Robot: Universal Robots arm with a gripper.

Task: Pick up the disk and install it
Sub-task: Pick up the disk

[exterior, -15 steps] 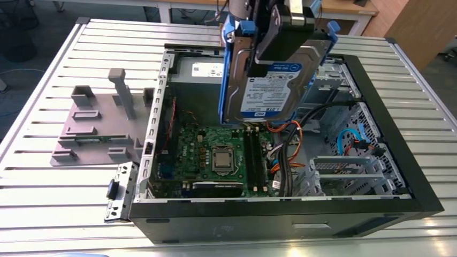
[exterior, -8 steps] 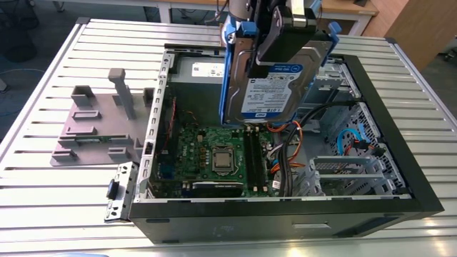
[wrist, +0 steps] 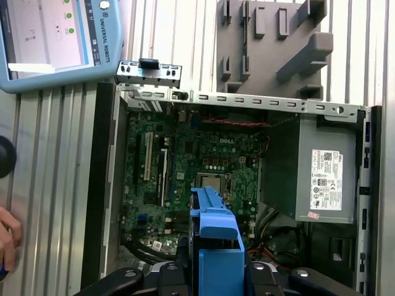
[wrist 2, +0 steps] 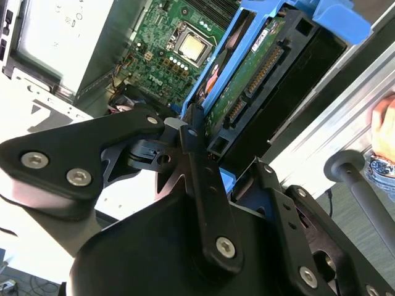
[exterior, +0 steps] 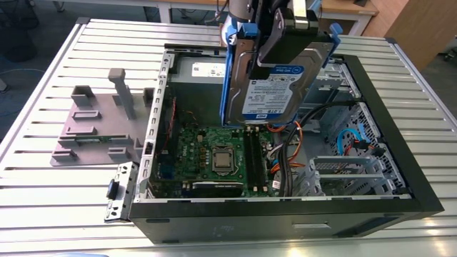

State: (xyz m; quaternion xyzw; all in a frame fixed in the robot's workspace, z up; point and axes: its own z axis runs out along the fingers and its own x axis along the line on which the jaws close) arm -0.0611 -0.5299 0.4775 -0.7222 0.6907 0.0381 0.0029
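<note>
A black robotic gripper (exterior: 286, 40) clamps the disk (exterior: 268, 85), a flat silver metal hard drive with a white, blue-banded label in a blue plastic bracket, holding it upright in mid-air at upper centre of the exterior view, above the open black computer case (exterior: 286, 214). The green motherboard (exterior: 214, 155) lies exposed below. A grey plastic fixture (exterior: 100, 126) sits on the slatted metal worktop (exterior: 57, 203) at the exterior view's left. A person's hand (wrist: 7, 237) appears at the lower left of the first wrist view.
</note>
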